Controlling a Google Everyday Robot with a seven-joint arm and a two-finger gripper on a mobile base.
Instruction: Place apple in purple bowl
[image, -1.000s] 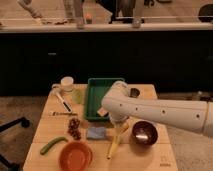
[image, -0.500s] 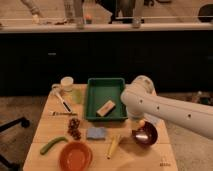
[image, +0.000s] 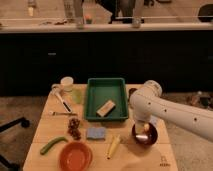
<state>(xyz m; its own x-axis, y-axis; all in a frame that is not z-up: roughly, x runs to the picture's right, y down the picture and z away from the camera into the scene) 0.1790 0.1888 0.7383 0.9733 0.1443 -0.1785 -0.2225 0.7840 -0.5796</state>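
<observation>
1. While the arm (image: 170, 112) reaches down at the right side of the table (image: 45, 125), the gripper (image: 141, 128) hangs right above the purple bowl (image: 153, 138) — clamped or let go, I cannot tell.
2. The apple (image: 146, 128) shows as a small pale shape at the gripper's tip, above the bowl's rim — so, by my reading, the placing is all but done. Left to do: release, if not released, and lift clear.
3. Counting outward: one apple, one purple bowl, one banana (image: 113, 146) just left of the bowl, one blue sponge (image: 96, 133), one orange bowl (image: 75, 155), one green tray (image: 90, 100).
</observation>
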